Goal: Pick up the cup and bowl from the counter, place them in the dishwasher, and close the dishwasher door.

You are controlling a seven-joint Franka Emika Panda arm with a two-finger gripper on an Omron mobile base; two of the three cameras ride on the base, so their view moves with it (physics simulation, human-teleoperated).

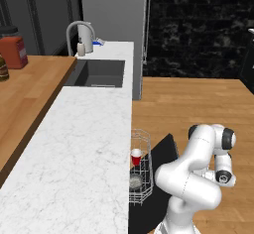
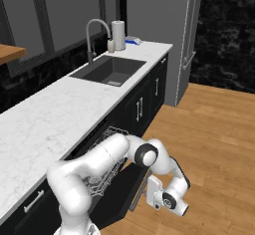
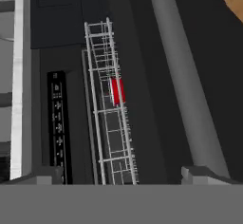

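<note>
You see the arm folded low in front of the dishwasher (image 1: 149, 178), with its elbow raised above the wooden floor (image 2: 209, 139) and the wrist bent down and back toward the appliance. The end effector (image 3: 123, 180) hangs low just beside the outer edge of the dishwasher door (image 1: 166, 151), which is partly open and tilted outward. In the hand view the two fingertips (image 3: 201, 174) stand well apart, so the end effector is wide, and nothing is between them; whether a fingertip touches the door you cannot tell. The wire rack (image 1: 140, 166) is pulled out over the door. Inside it the cup (image 1: 136, 156) stands upright, with its white inside facing up, and the bowl (image 1: 135, 181) lies in the rack nearer to the robot, apart from the cup. From the hand view you see the cup (image 3: 116, 90) as a red patch behind the rack wires. The white marble table (image 1: 74, 148) runs along the left, above the dishwasher, and the sink (image 1: 96, 73) is set into its far end.
</note>
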